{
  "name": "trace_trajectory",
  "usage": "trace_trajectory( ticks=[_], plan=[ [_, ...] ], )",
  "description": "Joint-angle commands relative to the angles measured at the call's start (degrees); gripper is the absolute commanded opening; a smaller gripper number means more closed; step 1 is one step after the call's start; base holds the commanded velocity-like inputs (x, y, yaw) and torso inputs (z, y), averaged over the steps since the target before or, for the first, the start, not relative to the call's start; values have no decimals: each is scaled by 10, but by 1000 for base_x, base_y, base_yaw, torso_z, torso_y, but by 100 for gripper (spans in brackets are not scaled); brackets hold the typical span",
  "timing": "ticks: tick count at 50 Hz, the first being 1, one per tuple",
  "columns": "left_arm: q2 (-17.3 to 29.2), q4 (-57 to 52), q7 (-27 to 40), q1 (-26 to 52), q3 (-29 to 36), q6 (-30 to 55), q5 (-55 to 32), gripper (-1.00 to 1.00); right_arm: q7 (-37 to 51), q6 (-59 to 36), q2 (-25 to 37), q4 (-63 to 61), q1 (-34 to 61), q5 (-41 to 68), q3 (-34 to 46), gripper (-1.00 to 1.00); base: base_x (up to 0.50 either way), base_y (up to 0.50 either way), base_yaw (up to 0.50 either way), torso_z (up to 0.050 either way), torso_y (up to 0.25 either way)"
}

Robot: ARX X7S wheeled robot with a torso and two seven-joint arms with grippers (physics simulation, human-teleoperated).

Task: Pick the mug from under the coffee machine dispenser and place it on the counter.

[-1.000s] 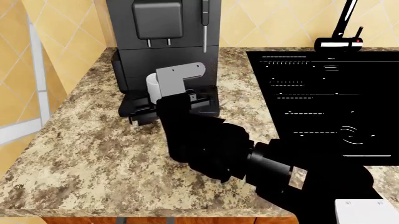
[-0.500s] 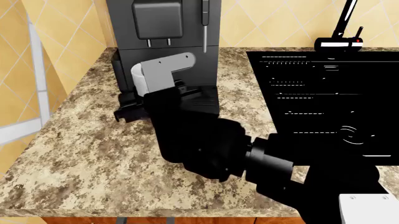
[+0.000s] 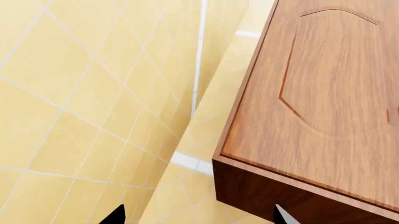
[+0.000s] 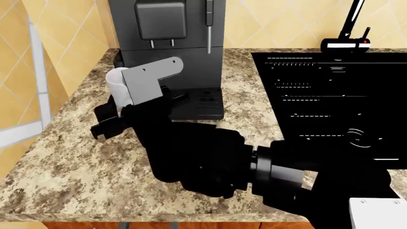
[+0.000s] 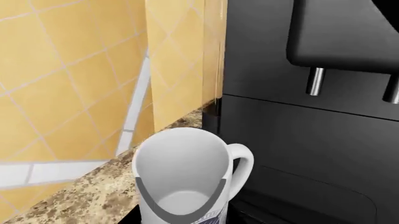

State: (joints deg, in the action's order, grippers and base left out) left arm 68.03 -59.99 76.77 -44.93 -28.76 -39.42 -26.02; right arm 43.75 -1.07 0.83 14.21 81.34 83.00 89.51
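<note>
With the mug (image 4: 117, 80) gripped in the right end effector (image 4: 121, 112), clear of the coffee machine dispenser (image 4: 167, 28) at its left, it should be kept upright and lowered onto bare worktop (image 4: 70, 157).

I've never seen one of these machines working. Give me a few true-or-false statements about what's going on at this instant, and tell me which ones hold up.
1. The mug sits directly under the silver spouts. False: it is off to the side of the coffee machine, over the counter.
2. The right gripper has the mug in its grasp. True.
3. The mug is full of coffee. False: the right wrist view shows an empty white interior.
4. A black sink basin lies to the right of the coffee machine in the head view. True.
5. The left arm is helping to carry the mug. False: its camera shows only tiled wall and a wooden cabinet.
</note>
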Motion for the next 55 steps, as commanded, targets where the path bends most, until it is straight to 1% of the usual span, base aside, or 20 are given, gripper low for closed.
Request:
trace_trajectory(
  ticks=[1,15,34,55],
  plan=[
    [2,0,3,0,2,1,2,100,3,9,18,-50,-9,-18,-8,-100,0,0,0,0,0],
    [9,0,11,0,4,3,6,100,13,19,38,-100,-30,-33,0,-100,0,0,0,0,0],
    [14,0,17,0,5,4,7,100,3,42,43,-113,-84,-60,20,-100,0,0,0,0,1],
    [22,0,26,0,7,6,10,100,13,48,56,-136,-107,-83,32,-100,0,0,0,0,0]
  ],
)
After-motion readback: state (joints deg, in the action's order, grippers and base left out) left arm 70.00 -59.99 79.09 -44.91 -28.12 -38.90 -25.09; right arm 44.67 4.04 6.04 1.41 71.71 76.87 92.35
